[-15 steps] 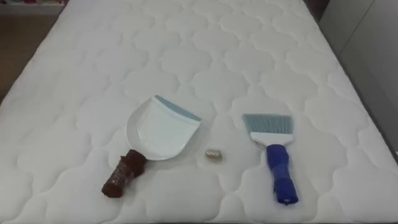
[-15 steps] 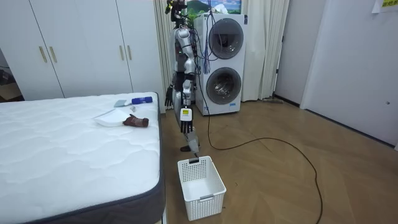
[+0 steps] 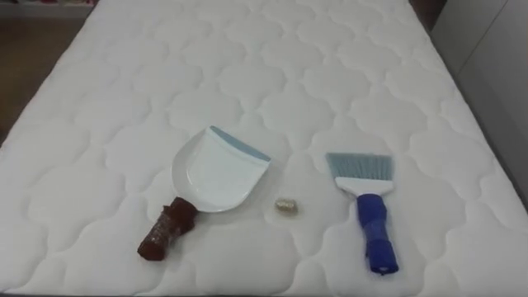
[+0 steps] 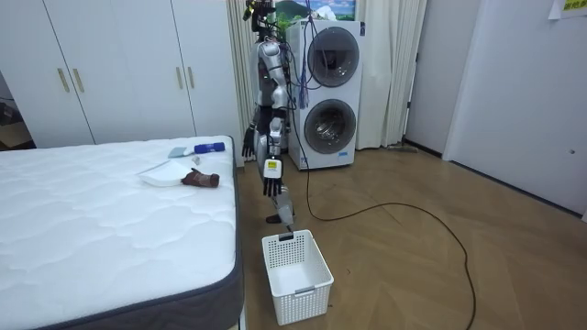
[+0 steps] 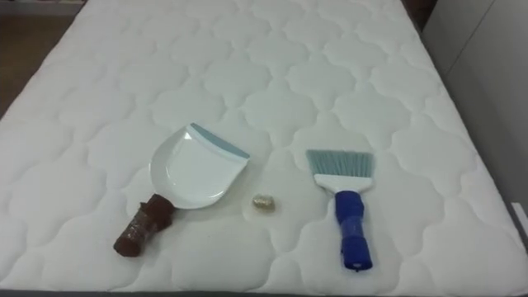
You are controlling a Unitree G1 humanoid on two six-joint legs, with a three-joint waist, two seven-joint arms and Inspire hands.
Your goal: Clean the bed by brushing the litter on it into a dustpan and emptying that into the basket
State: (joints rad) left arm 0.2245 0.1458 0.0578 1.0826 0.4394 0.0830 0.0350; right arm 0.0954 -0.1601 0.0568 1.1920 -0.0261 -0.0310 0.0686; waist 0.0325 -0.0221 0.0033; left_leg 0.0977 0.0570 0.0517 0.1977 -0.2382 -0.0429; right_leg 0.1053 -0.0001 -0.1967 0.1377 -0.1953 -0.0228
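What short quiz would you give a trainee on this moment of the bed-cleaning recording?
1. Multiple choice: the handle of the brush is A) brown, B) blue, C) white.
2. True or false: the small scrap lies inside the dustpan.
3. Fill in: on the floor beside the bed stands a white ____.
Key: 1 B. 2 False; it lies on the bed, between dustpan and brush. 3 basket.

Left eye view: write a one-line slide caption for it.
A white dustpan, a small crumpled scrap and a blue-handled hand brush lie apart on a white quilted mattress.
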